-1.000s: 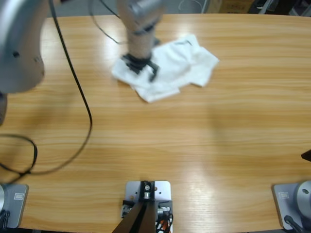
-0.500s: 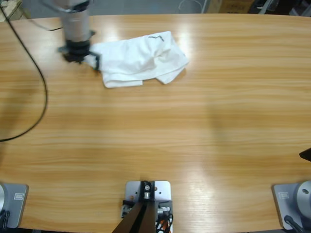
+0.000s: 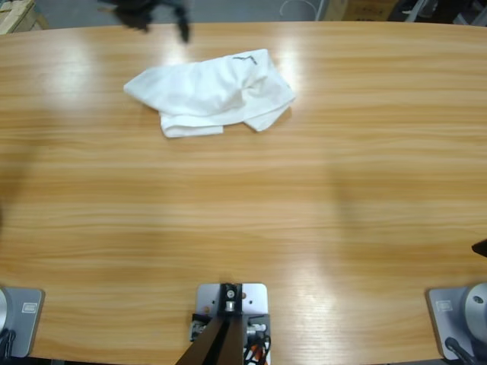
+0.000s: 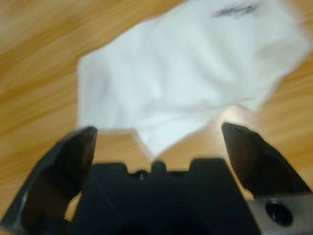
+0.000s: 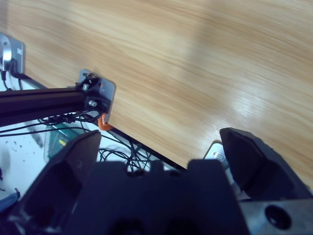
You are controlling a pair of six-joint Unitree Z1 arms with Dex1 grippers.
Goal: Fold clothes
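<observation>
The clothes [image 3: 209, 93] are one white T-shirt lying crumpled at the far middle-left of the table, with dark lettering [image 3: 243, 57] showing at its neck. My left gripper [image 3: 156, 17] hangs open at the table's far edge, up and left of the shirt and apart from it. In the left wrist view the gripper [image 4: 159, 132] looks down on the shirt [image 4: 186, 73] with nothing between its jaws. Open and empty too, my right gripper [image 5: 164, 137] hovers over the table's near edge; in the high view only a black tip [image 3: 481, 247] shows at the right edge.
The wooden table [image 3: 304, 198] stretches bare around the shirt. Below the table's near edge [image 5: 146, 147], the right wrist view shows loose cables [image 5: 117, 152] and floor.
The left gripper dragged the shirt leftwards along the table, then let go of its left corner and drew back to the far edge. The shirt now lies still.
</observation>
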